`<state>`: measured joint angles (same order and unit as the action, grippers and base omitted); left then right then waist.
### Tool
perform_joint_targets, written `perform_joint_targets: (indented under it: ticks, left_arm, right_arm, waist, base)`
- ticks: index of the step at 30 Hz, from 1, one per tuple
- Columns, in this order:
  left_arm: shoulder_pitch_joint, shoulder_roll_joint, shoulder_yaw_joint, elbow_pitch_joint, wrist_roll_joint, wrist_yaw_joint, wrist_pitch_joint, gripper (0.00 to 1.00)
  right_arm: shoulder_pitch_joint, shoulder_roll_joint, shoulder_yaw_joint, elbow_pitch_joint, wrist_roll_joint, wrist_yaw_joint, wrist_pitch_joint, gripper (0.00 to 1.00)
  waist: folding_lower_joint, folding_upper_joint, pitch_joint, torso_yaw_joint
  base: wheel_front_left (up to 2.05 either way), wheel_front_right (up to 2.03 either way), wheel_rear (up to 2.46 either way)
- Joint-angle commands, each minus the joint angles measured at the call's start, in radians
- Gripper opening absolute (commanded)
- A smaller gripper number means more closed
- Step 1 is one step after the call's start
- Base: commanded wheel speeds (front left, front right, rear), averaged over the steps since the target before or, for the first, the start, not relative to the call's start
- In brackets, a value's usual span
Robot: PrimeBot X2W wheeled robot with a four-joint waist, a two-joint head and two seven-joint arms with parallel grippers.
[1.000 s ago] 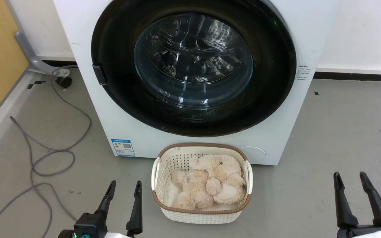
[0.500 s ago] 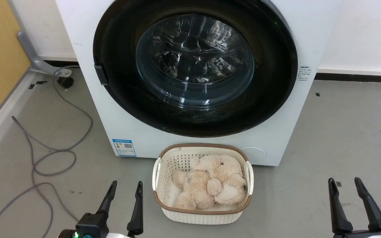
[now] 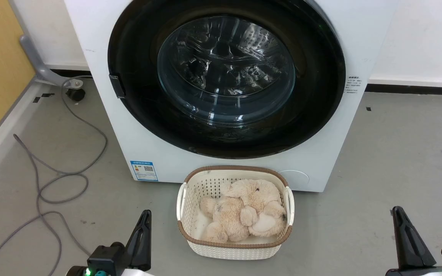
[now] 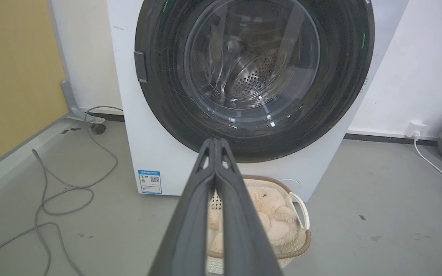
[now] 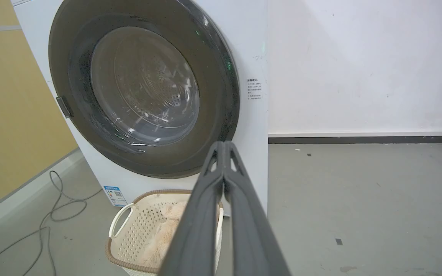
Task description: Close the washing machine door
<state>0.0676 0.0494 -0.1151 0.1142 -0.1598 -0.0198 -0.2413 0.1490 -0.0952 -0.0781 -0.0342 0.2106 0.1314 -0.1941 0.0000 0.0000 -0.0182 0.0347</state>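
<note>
We are facing the washing machine (image 3: 320,168), which is standing on the grey floor (image 3: 397,145) against a white wall. The washing machine door (image 3: 226,76) is lying flush in the machine's front, its glossy black rim sitting flat against the white panel all the way round, with the small dark catch (image 3: 116,86) showing at its left edge. Through the clear bowl we are seeing the perforated steel drum (image 4: 251,76). Our left gripper (image 4: 215,142) is hanging low in front of the machine, well apart from the door, its two dark fingers pressing together at the tips and gripping nothing. Our right gripper (image 5: 224,145) is doing the same off to the right, fingers closed on each other and empty, pointing towards the machine's right edge. Just before the machine, between our two arms, a cream basket (image 3: 234,168) with a brown rim is sitting on the floor, and a beige plush toy (image 3: 244,214) is lying inside it. A blue-white sticker (image 3: 143,170) is showing near the machine's lower left corner, and a grey cable (image 3: 48,188) is looping across the floor to the left.
</note>
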Motion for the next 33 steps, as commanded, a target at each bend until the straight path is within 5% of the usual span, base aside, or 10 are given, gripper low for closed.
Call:
perform_joint_targets:
  ticks: [1, 33]
  left_arm:
    - [-0.005, 0.000, 0.005, -0.006, 0.012, 0.002, 0.006, 0.00]
    - [-0.023, 0.000, 0.036, -0.037, 0.054, 0.007, 0.073, 0.00]
  right_arm:
    - [-0.011, 0.003, 0.003, 0.002, -0.009, 0.000, 0.006, 0.00]
    - [-0.050, 0.015, 0.025, 0.011, -0.066, 0.000, 0.060, 0.00]
  waist:
    - [0.0000, 0.0000, 0.000, -0.001]
    - [0.0000, 0.0000, 0.005, -0.010]
  base:
    - [0.00, 0.00, 0.00]
    - [0.00, 0.00, 0.00]
